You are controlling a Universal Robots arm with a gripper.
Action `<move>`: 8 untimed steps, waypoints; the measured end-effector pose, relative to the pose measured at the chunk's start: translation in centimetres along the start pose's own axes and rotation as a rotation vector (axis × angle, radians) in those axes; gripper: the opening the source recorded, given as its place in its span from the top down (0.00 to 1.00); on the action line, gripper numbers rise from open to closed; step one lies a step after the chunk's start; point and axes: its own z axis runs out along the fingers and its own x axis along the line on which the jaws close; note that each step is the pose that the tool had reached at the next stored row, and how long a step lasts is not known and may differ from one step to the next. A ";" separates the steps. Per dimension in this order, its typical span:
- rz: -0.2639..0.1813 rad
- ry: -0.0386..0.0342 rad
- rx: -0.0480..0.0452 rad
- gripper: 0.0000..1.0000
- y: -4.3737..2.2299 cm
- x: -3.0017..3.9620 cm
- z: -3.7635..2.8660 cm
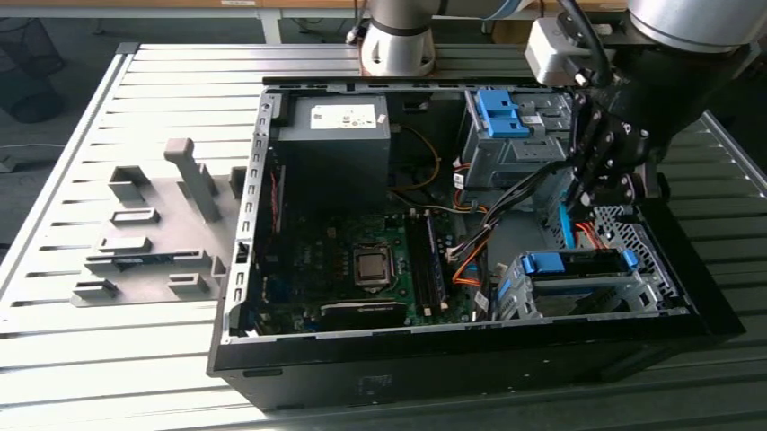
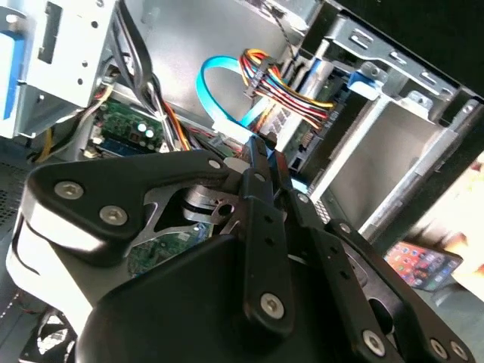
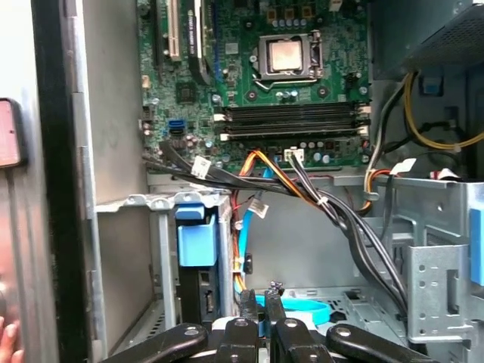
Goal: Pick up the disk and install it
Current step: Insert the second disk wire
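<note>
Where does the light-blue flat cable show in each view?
Exterior view: cable just beside the gripper, inside the case.
Second wrist view: cable loops beyond the gripper, next to the coloured wire bundle.
First wrist view: cable right behind the gripper.
Shared landmark: green motherboard.

No legible text or signs

The disk (image 1: pixel 576 285), a flat silver drive with a blue plastic carrier frame along its edge, stands on its edge inside the grey drive bay at the case's corner, just below and beside the gripper (image 3: pixel 261 293), apart from its tips, blue frame edge turned toward the tool.
</note>
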 end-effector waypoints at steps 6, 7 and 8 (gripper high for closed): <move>0.000 -0.0137 0.0011 0.84 0.04 0.69 0.42; 0.000 -0.0139 0.0014 0.84 0.03 0.71 0.48; 0.000 -0.0137 0.0018 0.84 0.03 0.77 0.53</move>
